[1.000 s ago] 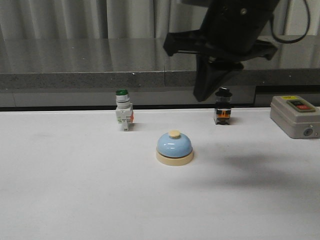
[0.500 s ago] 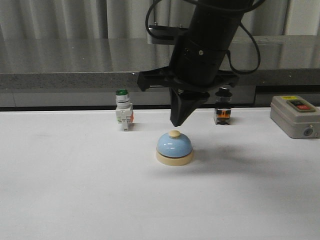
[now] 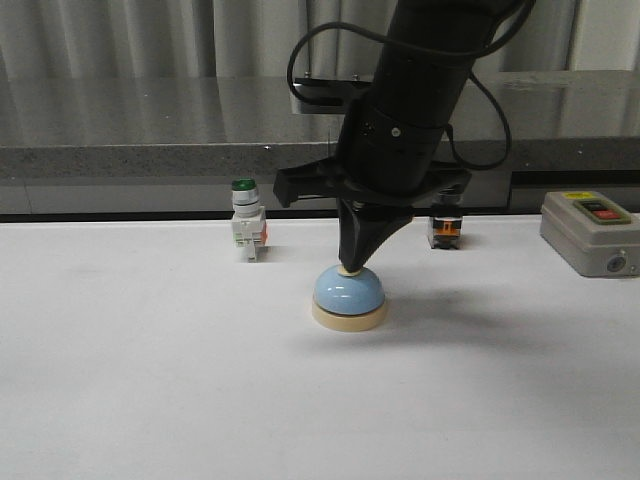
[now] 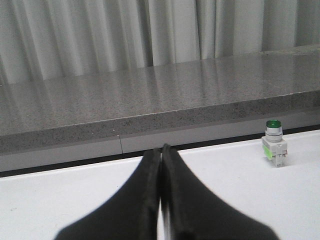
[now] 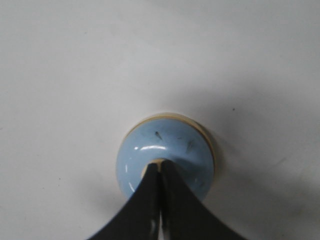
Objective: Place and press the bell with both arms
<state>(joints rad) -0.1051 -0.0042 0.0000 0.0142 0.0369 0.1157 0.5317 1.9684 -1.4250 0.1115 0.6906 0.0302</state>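
Note:
The light-blue bell [image 3: 349,292] with its cream base stands on the white table [image 3: 150,380] near the middle. My right gripper [image 3: 349,266] points straight down, shut, with its tips on the bell's cream top button. In the right wrist view the shut gripper [image 5: 159,166] touches the button on top of the blue dome [image 5: 172,140]. My left gripper [image 4: 161,148] is shut and empty, well above the table; it does not show in the front view.
A green-capped white pushbutton [image 3: 246,222] stands behind the bell to the left and also shows in the left wrist view [image 4: 274,143]. A black pushbutton [image 3: 445,229] stands behind the right arm. A grey box with a red button [image 3: 592,232] sits at the far right. A grey ledge [image 3: 150,150] runs along the back.
My right arm swung left from the upper right and came down; its shut tips now touch the bell's button. The bell has not moved.

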